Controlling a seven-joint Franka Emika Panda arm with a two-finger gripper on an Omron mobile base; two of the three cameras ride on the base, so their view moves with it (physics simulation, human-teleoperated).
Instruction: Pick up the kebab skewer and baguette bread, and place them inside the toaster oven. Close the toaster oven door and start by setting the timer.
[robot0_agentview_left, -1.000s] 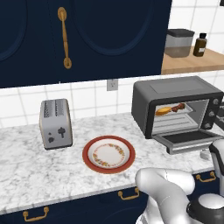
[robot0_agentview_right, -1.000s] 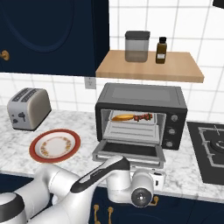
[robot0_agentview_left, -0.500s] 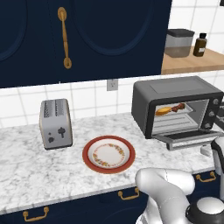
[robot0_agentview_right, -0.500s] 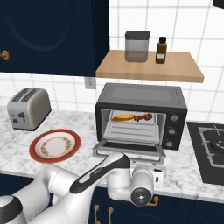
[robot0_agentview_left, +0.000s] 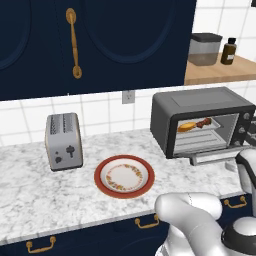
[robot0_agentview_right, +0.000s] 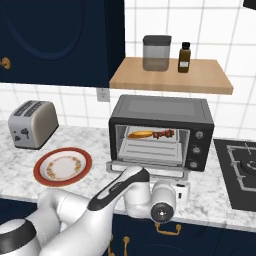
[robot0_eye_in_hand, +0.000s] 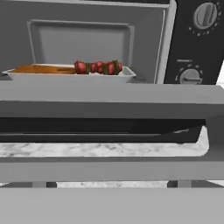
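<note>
White arm reaches low before the toaster oven door (robot0_agentview_right: 150, 171), jaws open.

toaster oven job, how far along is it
Loading looks done: the kebab skewer and baguette bread lie on the tray inside the toaster oven. In hand: the open pincer faces the dropped toaster oven door, holding nothing. Left: shutting the door and setting the timer knob.
</note>
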